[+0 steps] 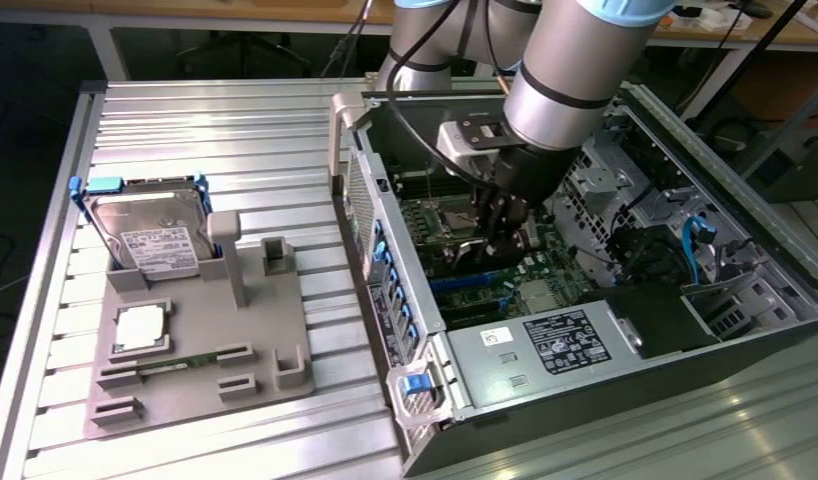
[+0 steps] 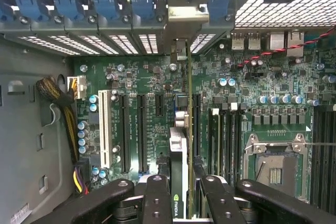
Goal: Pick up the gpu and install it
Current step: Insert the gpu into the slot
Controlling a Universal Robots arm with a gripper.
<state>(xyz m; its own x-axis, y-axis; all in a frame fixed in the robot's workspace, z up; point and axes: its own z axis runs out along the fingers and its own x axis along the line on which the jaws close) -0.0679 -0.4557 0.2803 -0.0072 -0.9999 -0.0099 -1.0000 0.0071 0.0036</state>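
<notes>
From here, the gpu (image 2: 179, 174) is a thin card, green board against a black shroud with pale trim, clasped edge-on by the gripper (image 2: 184, 184) inside the open computer case (image 1: 556, 355). Its silver bracket meets the case's slotted wall (image 2: 105, 22); its long axis runs from there toward the gripper, above the motherboard (image 2: 152, 77).

"Where's the arm (image 1: 567, 85)?"
"Reaching in from the far side, its grey tube slanting down toward the near left."
"And the claw (image 2: 182, 182)?"
"Below the black wrist (image 1: 532, 172), pointing down. Its black fingers (image 2: 157, 198) are closed in a grip, one on each side."
</notes>
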